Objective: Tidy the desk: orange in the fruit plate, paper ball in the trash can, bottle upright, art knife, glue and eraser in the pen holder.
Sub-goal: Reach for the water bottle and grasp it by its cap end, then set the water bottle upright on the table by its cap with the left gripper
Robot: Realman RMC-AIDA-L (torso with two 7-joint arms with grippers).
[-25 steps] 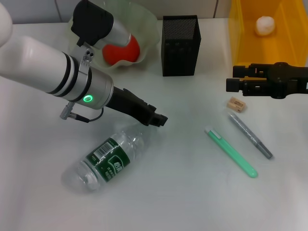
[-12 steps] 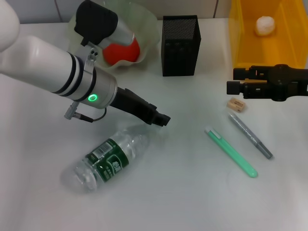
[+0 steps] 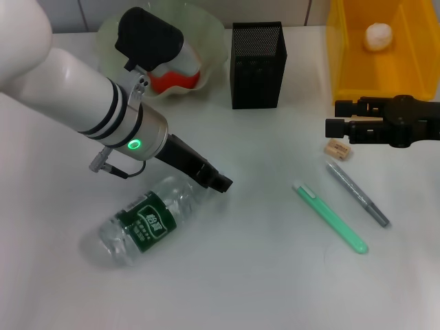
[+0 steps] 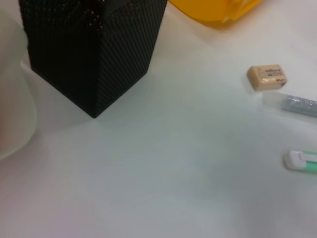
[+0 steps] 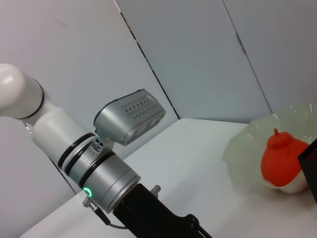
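The bottle (image 3: pixel 148 220) lies on its side at the front left, neck toward my left gripper (image 3: pixel 218 181), which rests low against that neck end; the cap is hidden. In the fruit plate (image 3: pixel 213 38) sits the orange (image 3: pixel 180 77), partly behind my left arm. A paper ball (image 3: pixel 378 36) lies in the yellow trash can (image 3: pixel 344 62). My right gripper (image 3: pixel 333 118) hovers open high above the table, behind the eraser (image 3: pixel 337 148). The grey glue (image 3: pixel 357 194) and green art knife (image 3: pixel 330 216) lie nearer. The pen holder (image 3: pixel 258 65) stands at the back centre.
The left wrist view shows the pen holder (image 4: pixel 94 49), eraser (image 4: pixel 267 78), glue (image 4: pixel 292 103), art knife tip (image 4: pixel 302 161) and trash can edge (image 4: pixel 218 10). The right wrist view shows my left arm (image 5: pixel 99 163), the orange (image 5: pixel 282 158) and the fruit plate (image 5: pixel 247 148).
My left gripper has dropped lower and slid in against the bottle's neck. The bottle has shifted and turned slightly. The right gripper has stayed almost still.
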